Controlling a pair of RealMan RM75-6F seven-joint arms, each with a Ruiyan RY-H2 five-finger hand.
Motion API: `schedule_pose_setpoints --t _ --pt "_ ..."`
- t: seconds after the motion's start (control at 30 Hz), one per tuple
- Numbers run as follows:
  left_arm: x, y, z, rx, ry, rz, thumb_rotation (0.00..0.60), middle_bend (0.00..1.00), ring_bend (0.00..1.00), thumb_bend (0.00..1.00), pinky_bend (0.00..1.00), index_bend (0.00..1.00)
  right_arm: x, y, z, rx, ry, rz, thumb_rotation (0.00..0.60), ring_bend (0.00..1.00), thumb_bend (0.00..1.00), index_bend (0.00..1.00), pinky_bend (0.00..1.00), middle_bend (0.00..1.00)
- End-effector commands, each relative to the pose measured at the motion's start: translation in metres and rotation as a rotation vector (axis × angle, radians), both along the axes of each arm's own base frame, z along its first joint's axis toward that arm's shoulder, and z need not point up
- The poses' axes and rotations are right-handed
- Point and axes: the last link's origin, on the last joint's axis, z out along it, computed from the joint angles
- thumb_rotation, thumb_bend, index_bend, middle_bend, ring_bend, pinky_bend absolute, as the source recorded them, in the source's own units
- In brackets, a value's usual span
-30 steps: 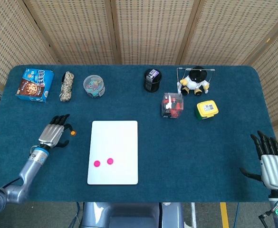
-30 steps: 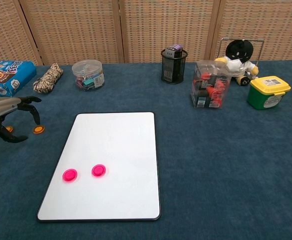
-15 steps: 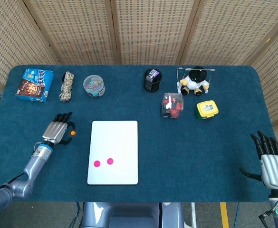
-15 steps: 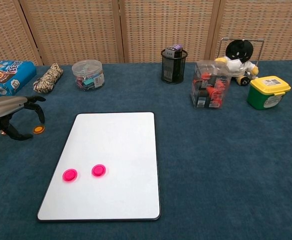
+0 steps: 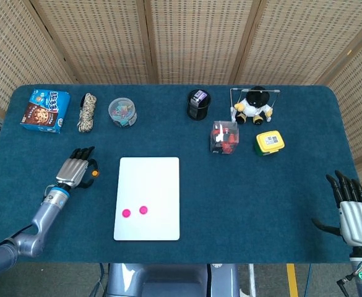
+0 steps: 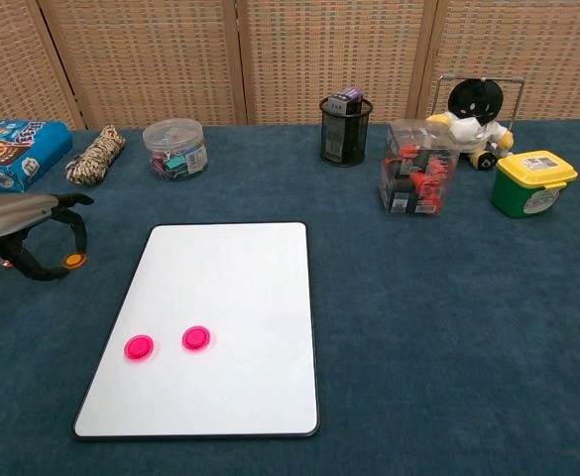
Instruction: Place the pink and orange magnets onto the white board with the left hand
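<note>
My left hand (image 5: 74,172) (image 6: 22,223) lies low over the cloth, left of the white board (image 5: 147,179) (image 6: 225,278). Its thumb and a finger curve around an orange magnet (image 5: 94,173) (image 6: 72,260) and pinch it at the table surface. A second orange spot (image 6: 7,264) peeks out under the hand, mostly hidden. Two pink magnets (image 5: 126,213) (image 5: 143,210) sit on the board's lower left, also seen in the chest view as pink magnets (image 6: 139,347) (image 6: 196,338). My right hand (image 5: 353,207) hovers at the table's right front, fingers spread and empty.
Along the back stand a blue snack box (image 5: 46,110), a rope bundle (image 5: 88,112), a clear tub of clips (image 5: 122,112), a black mesh cup (image 5: 198,104), a plush toy (image 5: 254,106), a clear box (image 5: 224,137) and a yellow-green container (image 5: 269,143).
My left hand has slid slightly to the right and its thumb and finger have drawn in around the orange magnet. The right hand has not moved.
</note>
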Motion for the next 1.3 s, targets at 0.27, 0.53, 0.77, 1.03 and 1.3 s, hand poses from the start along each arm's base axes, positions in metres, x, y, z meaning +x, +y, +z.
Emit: schedule_pose_setpoints --t 0.27,0.53,0.77,1.03,1.3 --pt "0.001 -0.001 0.005 0.018 -0.011 0.000 0.600 0.00 0.00 0.37 0.00 0.52 0.000 0.000 0.000 0.000 -0.004 0.002 0.600 0.00 0.00 0.00 0.00 0.00" --pt "0.036 -0.003 0.026 0.033 -0.086 -0.098 0.600 0.00 0.00 0.37 0.00 0.52 0.001 0.000 0.000 0.002 -0.007 0.005 0.600 0.00 0.00 0.00 0.00 0.00" --pt "0.077 -0.006 0.010 -0.031 -0.101 -0.159 0.600 0.00 0.00 0.37 0.00 0.52 0.001 0.000 0.000 0.004 -0.007 0.005 0.600 0.00 0.00 0.00 0.00 0.00" --pt "0.092 -0.006 -0.013 -0.066 -0.073 -0.163 0.600 0.00 0.00 0.37 0.00 0.52 0.000 0.000 0.001 0.002 -0.017 0.002 0.600 0.00 0.00 0.00 0.00 0.00" --pt "0.092 -0.008 -0.018 -0.091 -0.045 -0.137 0.600 0.00 0.00 0.35 0.00 0.45 0.000 0.000 0.001 0.003 -0.014 0.004 0.600 0.00 0.00 0.00 0.00 0.00"
